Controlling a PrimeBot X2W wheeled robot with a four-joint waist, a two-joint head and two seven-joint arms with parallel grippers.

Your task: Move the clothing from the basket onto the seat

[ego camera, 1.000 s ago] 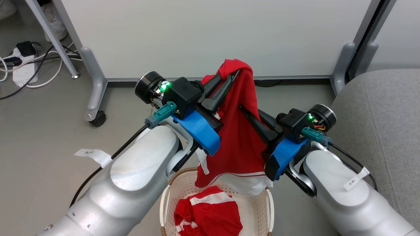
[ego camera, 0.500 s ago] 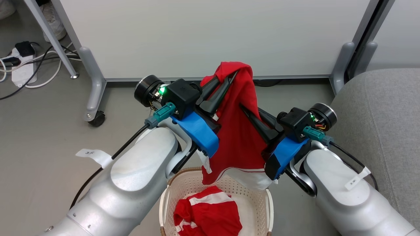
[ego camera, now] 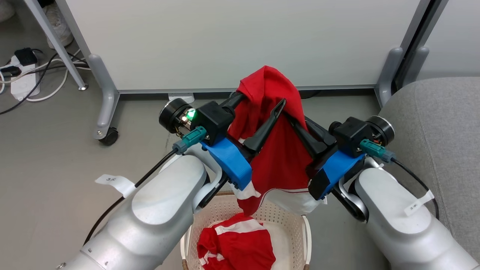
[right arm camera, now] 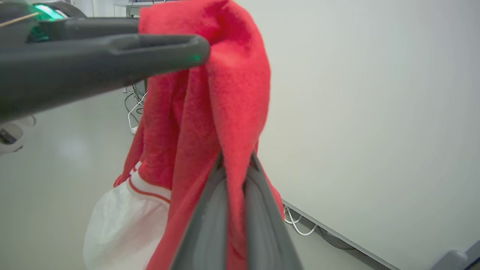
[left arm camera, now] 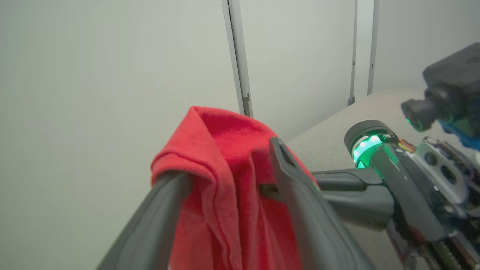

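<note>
A red garment with white trim (ego camera: 275, 161) hangs in the air above the basket (ego camera: 305, 232). My right gripper (ego camera: 294, 122) is shut on its upper fold; in the right wrist view the fingers (right arm camera: 258, 210) pinch the red fabric (right arm camera: 228, 101). My left gripper (ego camera: 262, 95) is open: one finger (left arm camera: 292, 180) stands free beside the cloth, and the other is covered by the draped fabric (left arm camera: 217, 165). A second red garment with white stripes (ego camera: 236, 243) lies in the basket. The grey seat (ego camera: 431, 127) is at the right.
A white partition panel (ego camera: 232, 41) on grey feet with a caster (ego camera: 110, 135) stands just behind the arms. A power strip and cables (ego camera: 22, 77) lie on the floor at the upper left. Open grey floor (ego camera: 48, 150) lies to the left.
My left gripper has gone from shut on the garment to open, with the cloth still draped over one finger. My right arm and the garment have shifted slightly right toward the seat.
</note>
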